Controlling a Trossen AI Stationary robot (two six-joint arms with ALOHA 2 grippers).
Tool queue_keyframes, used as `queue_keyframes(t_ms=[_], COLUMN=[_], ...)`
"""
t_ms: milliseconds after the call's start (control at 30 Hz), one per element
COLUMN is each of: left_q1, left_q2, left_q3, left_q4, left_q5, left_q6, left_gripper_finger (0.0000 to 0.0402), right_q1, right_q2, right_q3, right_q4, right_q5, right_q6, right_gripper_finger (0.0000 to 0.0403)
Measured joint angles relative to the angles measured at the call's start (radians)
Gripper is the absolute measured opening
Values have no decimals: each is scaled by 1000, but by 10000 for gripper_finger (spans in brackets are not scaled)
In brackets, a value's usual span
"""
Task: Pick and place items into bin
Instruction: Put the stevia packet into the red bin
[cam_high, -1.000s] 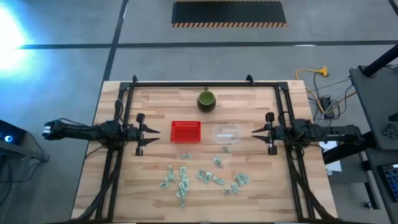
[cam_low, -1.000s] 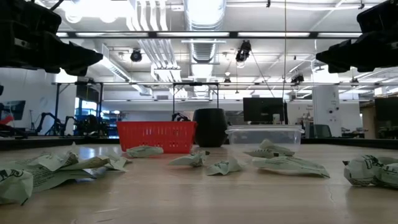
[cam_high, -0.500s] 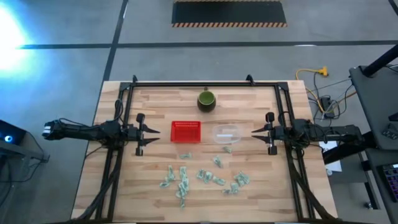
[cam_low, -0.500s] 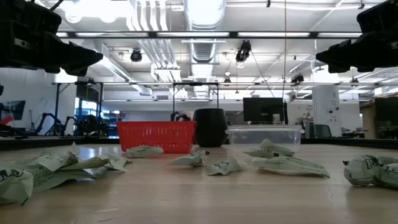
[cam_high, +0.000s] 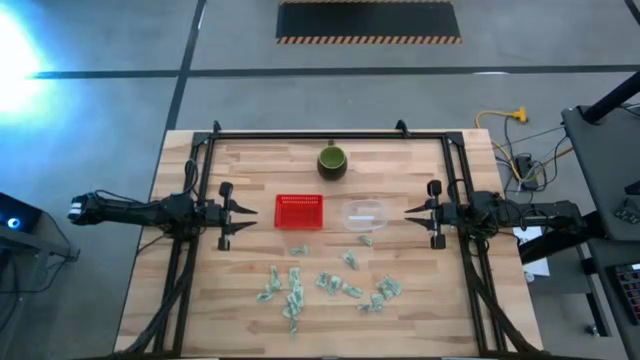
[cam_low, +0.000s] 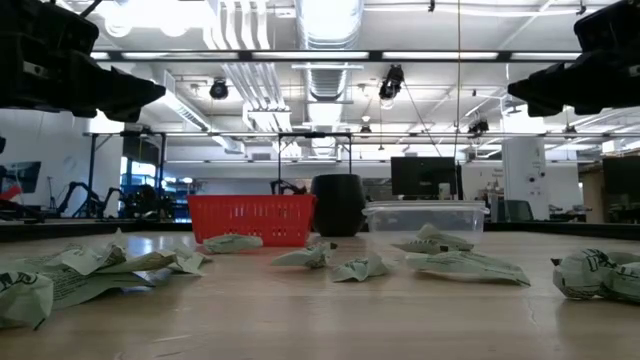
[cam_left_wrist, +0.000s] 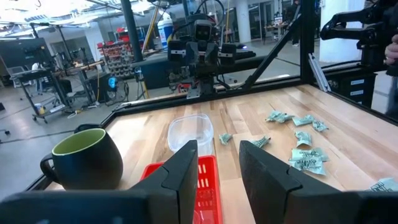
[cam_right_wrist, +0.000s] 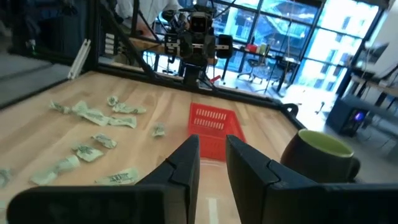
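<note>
- Left gripper (cam_high: 243, 209): hangs over the left part of the bench (cam_high: 250, 160), jaws parted by a narrow gap, holding nothing.
- Right gripper (cam_high: 412, 210): hangs over the right part, facing the left one; jaws parted by a slimmer gap, holding nothing.
- Red basket (cam_high: 299, 211): between the two sets of jaws, just ahead of the left pair.
- Clear container (cam_high: 365, 215): just ahead of the right jaws, beside the basket.
- Items (cam_high: 295, 293): small green-and-white wrapped pieces, scattered on the bench to the front of both jaws, below their line; a few lie near the basket and container.
- Dark green cup (cam_high: 332, 161): behind the basket, well apart from either jaws.
</note>
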Motion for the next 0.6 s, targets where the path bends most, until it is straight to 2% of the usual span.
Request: queue_keyframes(t_ms=[367,600], left_q1=[0,0], left_q2=[0,0], left_q3=[0,0], left_q4=[0,0], left_q5=[0,0], left_q6=[0,0], left_gripper_finger=[102,102], right_q1=[0,0], right_q2=[0,0], right_q3=[0,0], right_q4=[37,75], right_q5=[0,0], right_q6=[150,154], right_gripper_finger=[68,68])
